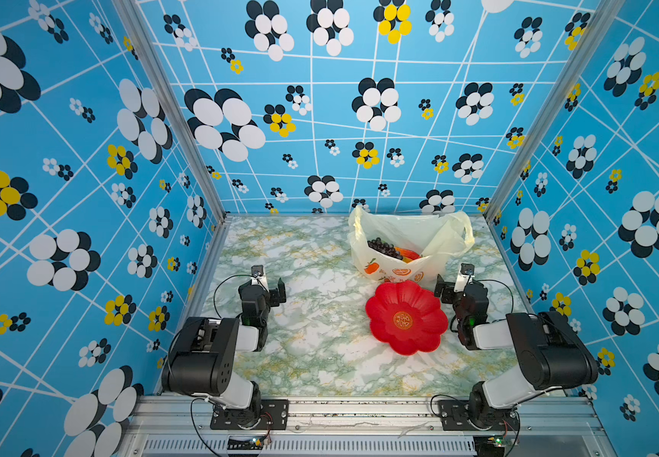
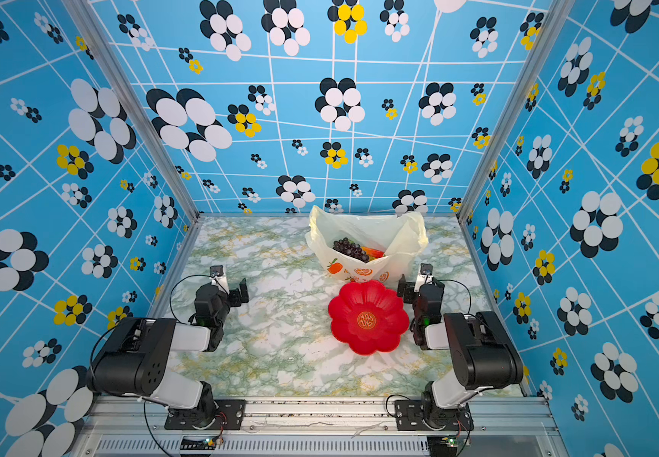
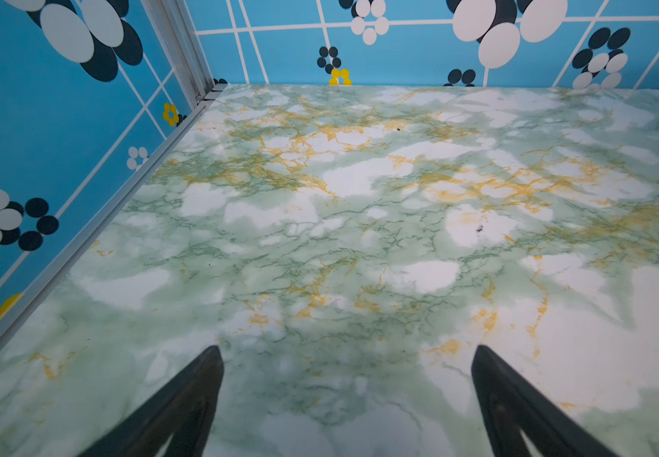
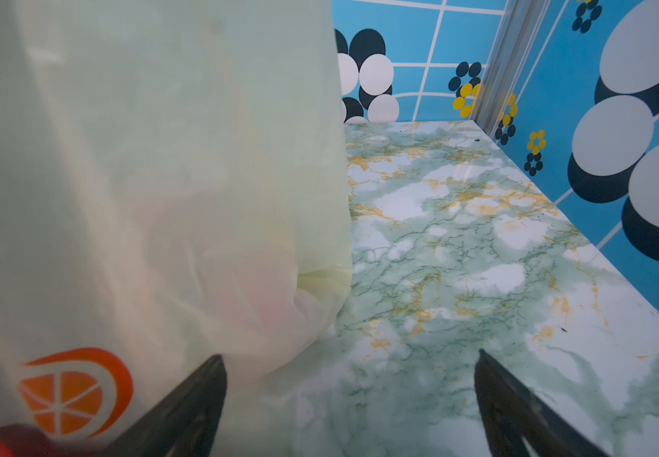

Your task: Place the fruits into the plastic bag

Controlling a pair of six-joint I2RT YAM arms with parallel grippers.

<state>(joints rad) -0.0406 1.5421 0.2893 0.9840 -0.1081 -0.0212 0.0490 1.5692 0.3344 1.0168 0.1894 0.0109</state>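
Plastic bag [image 1: 436, 247]: at the back right of the desk [image 1: 312, 336], mouth gaping upward, its printed front wall just behind the red flower-shaped plate [image 1: 387, 312].
Fruits: in both top views they sit down inside the bag, with the dark grape bunch [image 1: 384, 248] on top and a red-orange piece [image 1: 410, 253] beside it; the others are hidden by the film.
Plate: bare, so I judge the loading is as good as done.
Left gripper [image 3: 345, 356]: jaws spread wide over bare desk, holding nothing.
Right gripper [image 4: 349, 360]: jaws just as wide and empty, one finger just beside the foot of the bag.
Bag handling: thin, floppy and crinkly, and it likely slumps or slides at a nudge. Best taken by a loop handle [image 1: 467, 231] or a pinch of the rim.
Fruit handling: glossy and probably light, so slippery. I'd grip the grape bunch across its middle, where the bumps give purchase.
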